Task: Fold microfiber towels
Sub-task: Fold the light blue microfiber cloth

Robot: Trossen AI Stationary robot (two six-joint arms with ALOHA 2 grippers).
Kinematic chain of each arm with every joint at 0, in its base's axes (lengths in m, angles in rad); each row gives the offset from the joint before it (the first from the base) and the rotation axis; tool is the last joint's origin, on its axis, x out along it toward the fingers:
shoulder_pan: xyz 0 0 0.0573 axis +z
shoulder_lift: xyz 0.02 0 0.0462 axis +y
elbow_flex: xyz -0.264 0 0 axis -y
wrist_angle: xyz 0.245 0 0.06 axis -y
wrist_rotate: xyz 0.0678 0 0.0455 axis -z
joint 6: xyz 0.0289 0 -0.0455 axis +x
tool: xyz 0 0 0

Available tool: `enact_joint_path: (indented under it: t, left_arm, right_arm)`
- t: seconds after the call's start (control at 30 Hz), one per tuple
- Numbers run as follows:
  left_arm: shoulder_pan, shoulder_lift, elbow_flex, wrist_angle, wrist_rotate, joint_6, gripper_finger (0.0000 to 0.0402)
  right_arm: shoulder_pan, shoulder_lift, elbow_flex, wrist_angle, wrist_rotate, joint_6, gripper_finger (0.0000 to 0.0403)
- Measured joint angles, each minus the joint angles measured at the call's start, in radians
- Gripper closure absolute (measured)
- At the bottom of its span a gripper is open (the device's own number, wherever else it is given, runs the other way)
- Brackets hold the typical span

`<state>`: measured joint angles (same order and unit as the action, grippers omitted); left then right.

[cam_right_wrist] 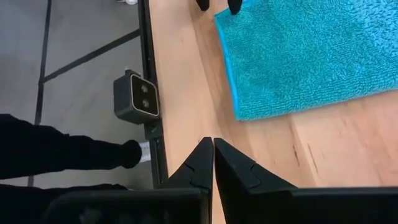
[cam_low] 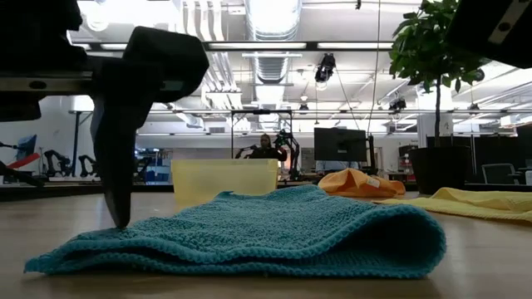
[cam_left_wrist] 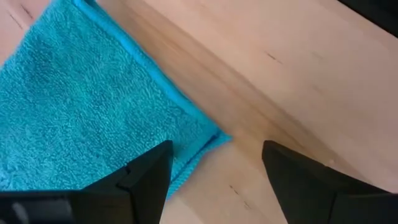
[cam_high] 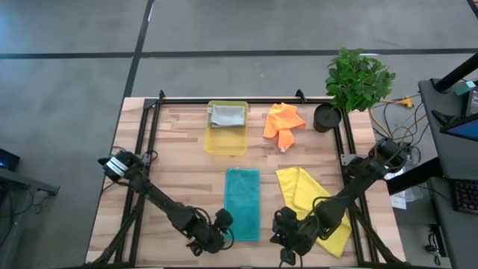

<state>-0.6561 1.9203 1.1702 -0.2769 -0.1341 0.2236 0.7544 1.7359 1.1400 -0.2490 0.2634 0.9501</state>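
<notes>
The teal towel [cam_high: 243,203] lies folded in two on the table's middle near part, fold on its right long side [cam_low: 428,241]. My left gripper [cam_high: 222,224] is open at its near left corner [cam_left_wrist: 214,138], one finger over the cloth, the other over bare wood. My right gripper [cam_high: 287,246] is shut and empty over the table's near edge, to the right of the teal towel [cam_right_wrist: 311,56]. The yellow towel [cam_high: 299,190] lies flat under my right arm. The orange towel [cam_high: 284,123] lies crumpled at the far right. The grey towel [cam_high: 228,115] lies in the yellow tray [cam_high: 225,142]. My left gripper comes from above, fingers pointing down. In the low view one fingertip [cam_low: 116,212] reaches down to the teal towel's left edge [cam_low: 100,237] near the near corner and seems to touch it. The other finger [cam_left_wrist: 305,186] stands over bare table. The towel lies flat.
A potted plant [cam_high: 357,78] stands at the far right corner. A black frame [cam_high: 246,99] runs round the table. The low camera [cam_right_wrist: 137,96] sits at the near edge. There is bare wood [cam_high: 179,164] left of the teal towel.
</notes>
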Motion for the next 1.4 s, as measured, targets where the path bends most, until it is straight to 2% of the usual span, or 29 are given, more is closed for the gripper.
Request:
enact_joint_path:
  t: [0.17,0.43,0.6,0.93,1.23,1.4]
  left_arm:
    - [0.011,0.027,0.001,-0.002,0.037,0.001,0.0191]
    - [0.028,0.069,0.002,-0.003,0.098,0.000,0.0288]
    - [0.034,0.083,0.001,0.021,0.093,0.002,0.0327]
    - [0.032,0.005,0.002,0.001,0.056,0.032,0.0335]
    - [0.034,-0.002,0.006,-0.027,0.021,0.078,0.0335]
    - [0.026,-0.022,0.019,-0.094,-0.050,0.072,0.0335]
  right_arm:
    - [0.001,0.000,0.000,0.000,0.000,0.000,0.0394]
    - [0.001,0.000,0.000,0.000,0.018,0.012,0.0394]
    - [0.001,0.000,0.000,0.000,0.026,0.038,0.0394]
    - [0.003,0.000,0.000,0.000,0.026,0.071,0.0394]
    - [0.003,0.000,0.000,-0.001,0.026,0.071,0.0394]
    - [0.003,0.000,0.000,-0.001,0.026,0.086,0.0394]
